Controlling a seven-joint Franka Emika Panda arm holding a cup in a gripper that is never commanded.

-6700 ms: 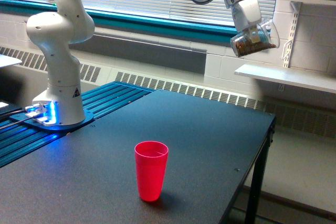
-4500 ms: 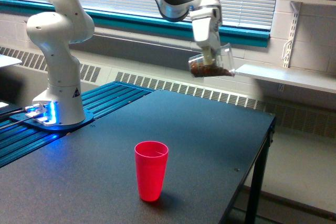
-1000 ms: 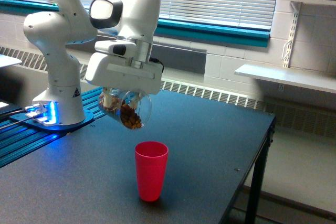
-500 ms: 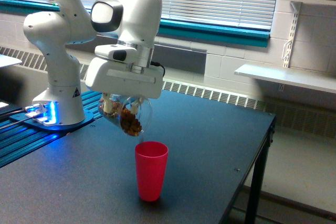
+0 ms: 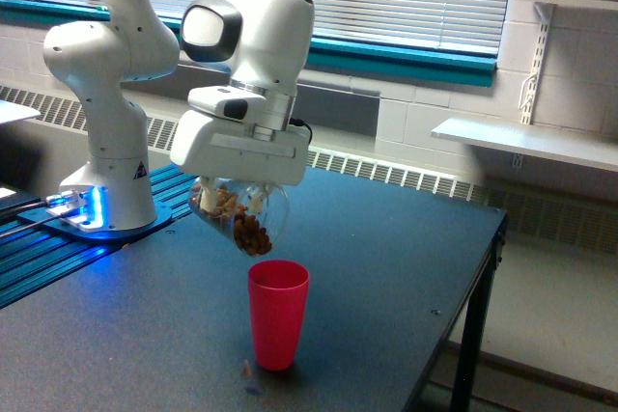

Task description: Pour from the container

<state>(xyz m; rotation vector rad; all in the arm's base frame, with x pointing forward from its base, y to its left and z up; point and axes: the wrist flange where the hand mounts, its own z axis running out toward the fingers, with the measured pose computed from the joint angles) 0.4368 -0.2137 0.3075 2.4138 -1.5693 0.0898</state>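
The container is a clear rounded cup holding brown pieces, tilted steeply with its mouth down toward the exterior view's right. It hangs just above and slightly left of the rim of the red cup, which stands upright on the dark table. My gripper is shut on the container, its fingers mostly hidden under the white hand. The brown pieces are bunched at the container's low lip. A small brown piece, blurred in motion, is at the red cup's base.
The arm's white base stands at the exterior view's left on a blue ribbed mount. The table's right edge drops off to the floor. A white shelf and a radiator run along the back wall.
The arm has carried the container leftward, from right of the red cup to just over its rim, tilting it further. A brown piece has appeared by the cup's base.
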